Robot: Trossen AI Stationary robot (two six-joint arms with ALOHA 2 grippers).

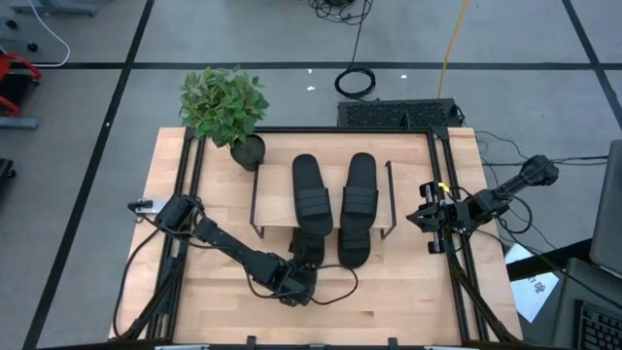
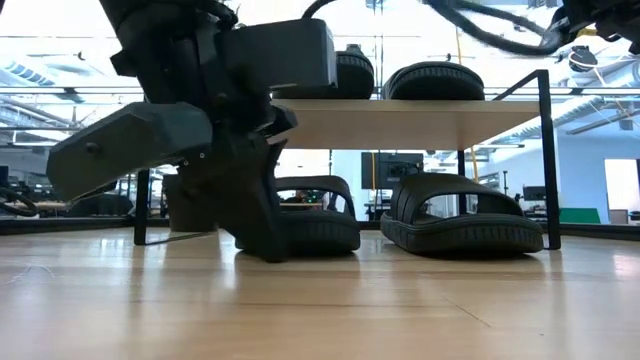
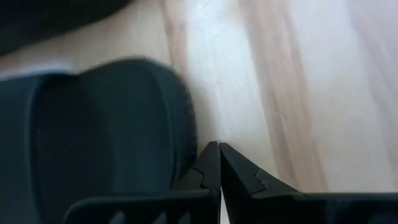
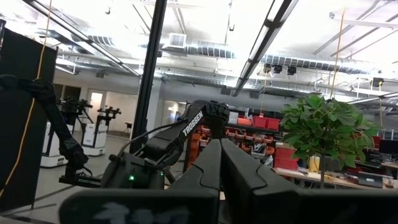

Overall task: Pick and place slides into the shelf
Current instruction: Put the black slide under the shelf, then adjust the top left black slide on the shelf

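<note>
Slides: two on shelf, two under it.
Left end effector: closed, empty, near surface front edge.
Right end effector: closed, raised at right edge.

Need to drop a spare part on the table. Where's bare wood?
Free: the table strip in front of the shelf, right of the shut left gripper, and the patch left of the shelf below the plant. Crowded: shelf top and underneath, full of slides.

Left arm stretches low and forward, left gripper pinched closed; right arm waits aside, right gripper closed too
</note>
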